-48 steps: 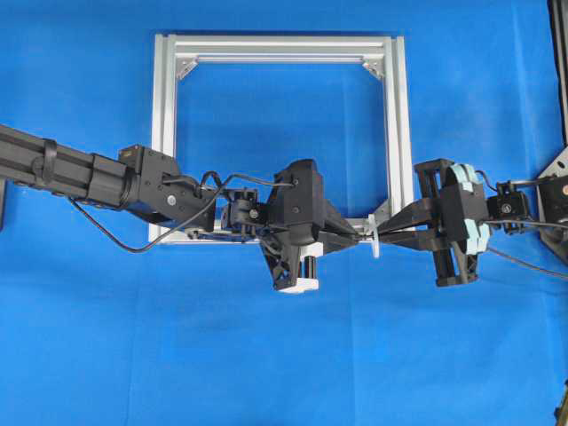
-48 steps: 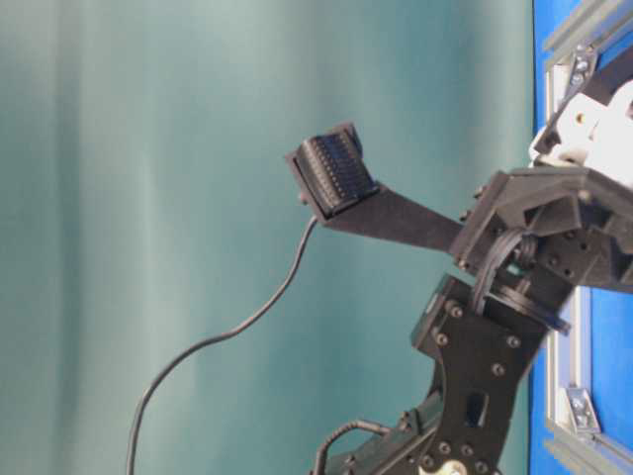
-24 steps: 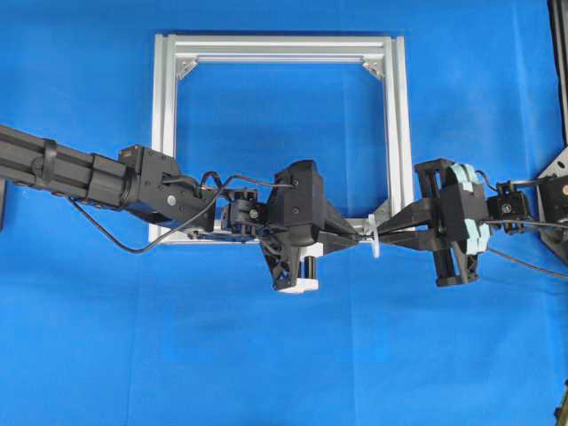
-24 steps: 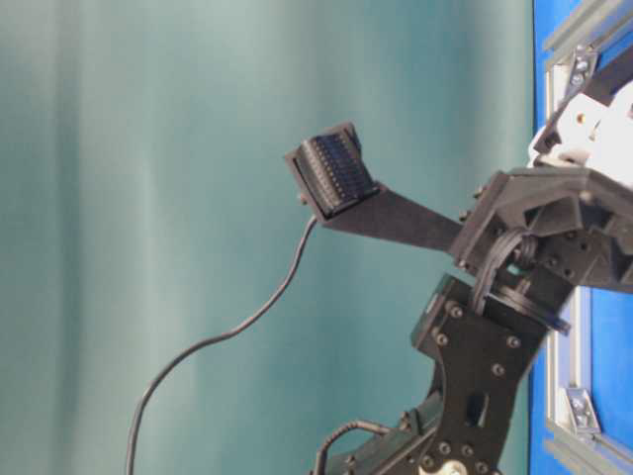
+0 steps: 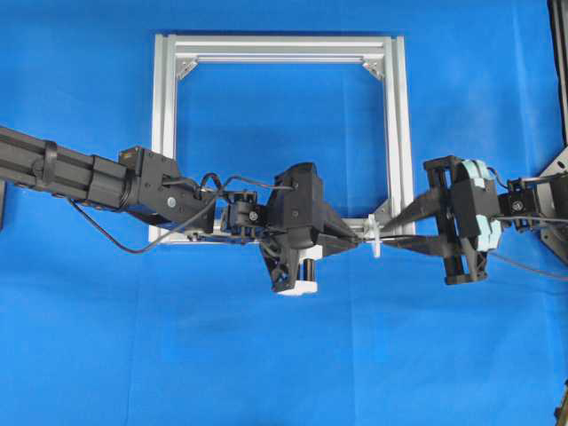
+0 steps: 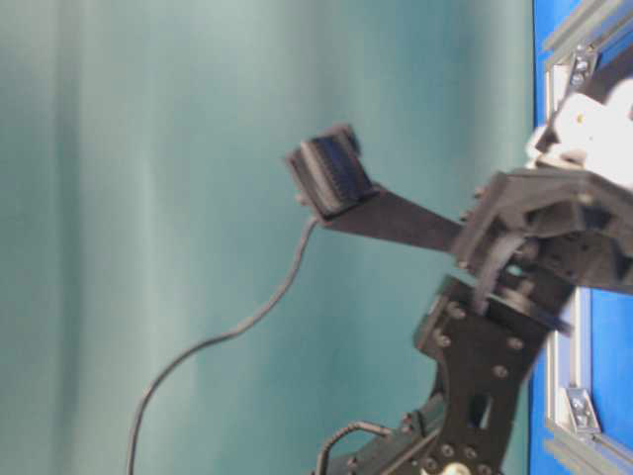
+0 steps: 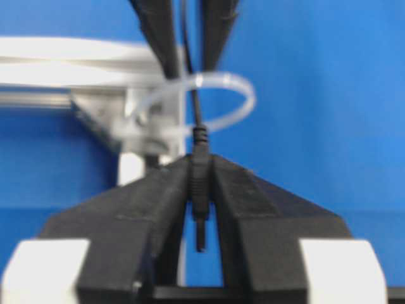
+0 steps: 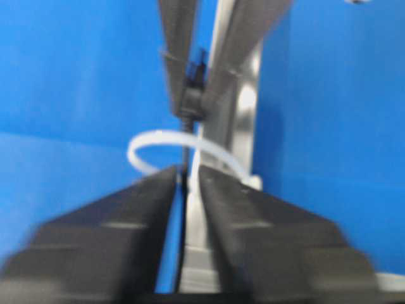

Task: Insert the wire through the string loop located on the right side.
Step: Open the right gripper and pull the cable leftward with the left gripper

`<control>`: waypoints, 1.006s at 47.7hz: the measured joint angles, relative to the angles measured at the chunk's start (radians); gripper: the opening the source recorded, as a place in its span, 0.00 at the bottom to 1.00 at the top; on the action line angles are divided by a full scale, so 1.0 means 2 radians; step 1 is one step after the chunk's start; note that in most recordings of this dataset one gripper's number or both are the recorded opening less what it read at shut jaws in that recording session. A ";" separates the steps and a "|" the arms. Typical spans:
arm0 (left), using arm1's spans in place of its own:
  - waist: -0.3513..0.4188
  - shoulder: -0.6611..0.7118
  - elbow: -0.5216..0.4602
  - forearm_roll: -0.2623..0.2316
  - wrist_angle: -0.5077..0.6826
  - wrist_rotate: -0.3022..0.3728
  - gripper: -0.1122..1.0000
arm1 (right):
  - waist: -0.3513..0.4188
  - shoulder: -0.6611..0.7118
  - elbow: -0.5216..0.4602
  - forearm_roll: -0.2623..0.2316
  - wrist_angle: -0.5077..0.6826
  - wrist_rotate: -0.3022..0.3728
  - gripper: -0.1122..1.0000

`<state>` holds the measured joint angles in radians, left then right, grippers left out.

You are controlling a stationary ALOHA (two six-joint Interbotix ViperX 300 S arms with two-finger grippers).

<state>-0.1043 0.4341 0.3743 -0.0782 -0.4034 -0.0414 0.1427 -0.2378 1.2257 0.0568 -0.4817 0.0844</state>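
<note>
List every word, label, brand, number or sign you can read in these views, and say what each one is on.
None can be read: no view shows print on the metal frame, the blue table cover, the left gripper or the right gripper.

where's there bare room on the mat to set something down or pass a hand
Free: the blue mat below both arms, and the patch inside the aluminium frame. Crowded: the frame's lower right corner, where the left gripper, the right gripper, the wire and the string loop meet.
</note>
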 measured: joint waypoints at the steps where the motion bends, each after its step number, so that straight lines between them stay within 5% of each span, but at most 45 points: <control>1: -0.001 0.000 0.000 0.000 0.000 0.001 0.17 | 0.000 0.000 0.000 0.001 0.002 0.001 0.45; 7: -0.001 0.000 0.000 0.000 0.000 0.000 0.17 | 0.000 -0.001 0.002 0.002 0.010 0.001 0.81; 11: -0.001 0.000 0.000 0.000 0.000 0.000 0.17 | 0.000 -0.005 0.002 0.002 0.012 0.001 0.94; 26: -0.002 -0.004 0.018 0.000 0.000 0.001 0.17 | 0.000 -0.007 0.004 0.002 0.013 0.001 0.94; 48: -0.017 -0.166 0.225 0.000 -0.044 -0.002 0.17 | 0.000 -0.008 0.004 0.002 0.013 0.000 0.94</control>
<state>-0.1381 0.1028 0.8237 -0.0782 -0.4924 -0.0460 0.1427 -0.2531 1.2333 0.0598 -0.4556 0.0844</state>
